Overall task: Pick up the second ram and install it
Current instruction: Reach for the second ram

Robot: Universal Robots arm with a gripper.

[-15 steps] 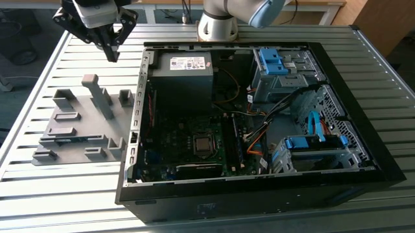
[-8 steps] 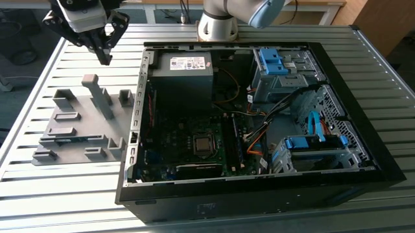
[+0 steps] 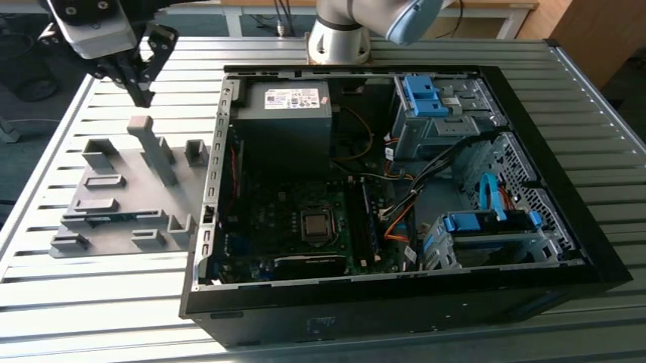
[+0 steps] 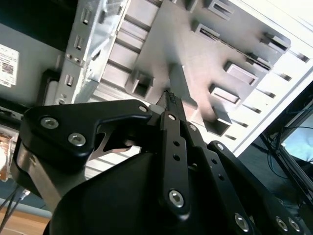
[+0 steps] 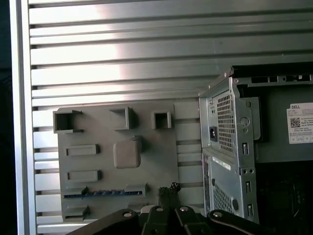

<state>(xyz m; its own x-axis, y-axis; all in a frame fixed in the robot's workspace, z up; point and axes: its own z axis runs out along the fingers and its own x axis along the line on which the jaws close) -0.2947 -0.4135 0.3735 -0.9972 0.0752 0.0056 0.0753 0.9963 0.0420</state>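
At the upper left of the exterior view, the gripper [image 3: 141, 91] hung above the grey holder tray [image 3: 141, 212] on the desk [image 3: 101, 295], beside the open computer case [image 3: 404, 310]. Both wrist views showed its fingertips [image 5: 169, 190] pinched together, holding nothing. The first wrist view showed the second ram [image 5: 102, 193] as a blue strip, edge-on in a tray slot.

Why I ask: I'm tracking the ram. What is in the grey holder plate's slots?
In the first wrist view the second ram stands on edge in one slot of the grey holder plate, just its blue edge showing. Its faces are sunk in the slot, hidden.
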